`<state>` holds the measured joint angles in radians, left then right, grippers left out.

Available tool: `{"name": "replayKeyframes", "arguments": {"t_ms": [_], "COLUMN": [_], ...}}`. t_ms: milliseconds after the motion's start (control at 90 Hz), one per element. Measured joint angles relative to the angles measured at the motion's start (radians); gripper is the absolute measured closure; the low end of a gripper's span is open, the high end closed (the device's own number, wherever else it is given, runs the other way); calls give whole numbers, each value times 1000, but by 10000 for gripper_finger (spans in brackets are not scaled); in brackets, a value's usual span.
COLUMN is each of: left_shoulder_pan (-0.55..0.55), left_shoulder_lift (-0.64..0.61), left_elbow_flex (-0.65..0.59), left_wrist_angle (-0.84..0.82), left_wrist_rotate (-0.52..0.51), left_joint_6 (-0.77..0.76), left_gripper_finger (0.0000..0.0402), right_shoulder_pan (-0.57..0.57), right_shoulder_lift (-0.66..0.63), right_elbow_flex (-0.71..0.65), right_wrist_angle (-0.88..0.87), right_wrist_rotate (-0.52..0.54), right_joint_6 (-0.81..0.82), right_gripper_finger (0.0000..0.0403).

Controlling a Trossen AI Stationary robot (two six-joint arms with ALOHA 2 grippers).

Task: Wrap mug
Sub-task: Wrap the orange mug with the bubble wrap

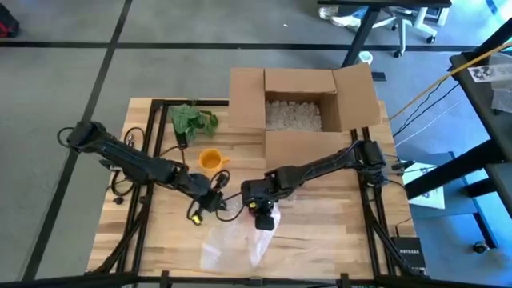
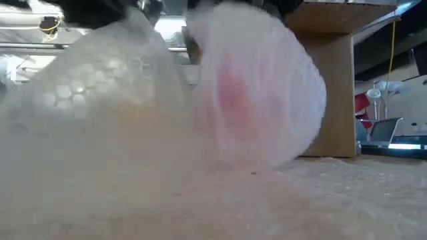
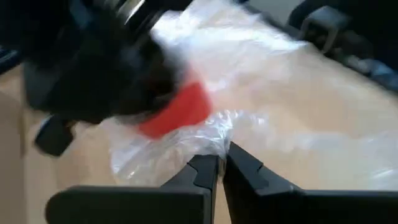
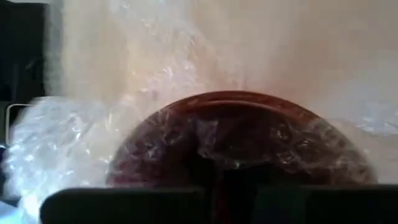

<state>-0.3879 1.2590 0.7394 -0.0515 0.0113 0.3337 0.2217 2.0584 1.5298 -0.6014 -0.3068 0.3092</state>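
The red mug (image 3: 177,115) is sitting low in the middle of the high view, on the clear bubble wrap (image 1: 232,244) that is spreading toward the bottom of the frame. The right gripper (image 1: 262,210) is reaching onto it from the right side of the frame. In the right wrist view the mug's round rim is filling the picture with wrap over it, so the right gripper looks to be holding the mug, though I cannot tell for sure. The left gripper (image 3: 222,163) is coming in from the left side of the frame, and its fingers are pinched together on a fold of the wrap.

Things could go wrong here. The wrap is thin and slippery, so the pinched fold could be slipping out. If the left arm pulls too hard, the mug could tip or roll. The two grippers are very near each other, so they could bump.

The mug's open mouth is facing the right wrist camera. So its long axis seems to be lying along the line of the right gripper. I cannot see the handle.

An orange cup (image 1: 210,159), a green plant (image 1: 192,120) and a cardboard box (image 1: 302,98) are sitting in the upper part of the frame.
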Motion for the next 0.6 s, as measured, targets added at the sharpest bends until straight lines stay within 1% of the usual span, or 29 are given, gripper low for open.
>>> {"name": "replayKeyframes", "arguments": {"t_ms": [256,467,533,600], "left_shoulder_pan": [-54,-85,-109,-133], "left_shoulder_lift": [-41,-22,-1,34], "left_elbow_flex": [1,1,0,-21], "left_wrist_angle": [-48,-83,-53,35], "left_wrist_rotate": [-63,-81,-81,-79], "left_joint_6": [-61,-179,-203,-205], "left_gripper_finger": [402,402,402,402], "right_shoulder_pan": [4,8,9,9], "right_shoulder_lift": [50,53,53,53], "right_elbow_flex": [3,13,32,39], "right_wrist_angle": [3,-9,-24,-27], "right_wrist_rotate": [-19,16,22,28], "right_joint_6": [4,13,12,7], "right_gripper_finger": [386,386,386,386]}}
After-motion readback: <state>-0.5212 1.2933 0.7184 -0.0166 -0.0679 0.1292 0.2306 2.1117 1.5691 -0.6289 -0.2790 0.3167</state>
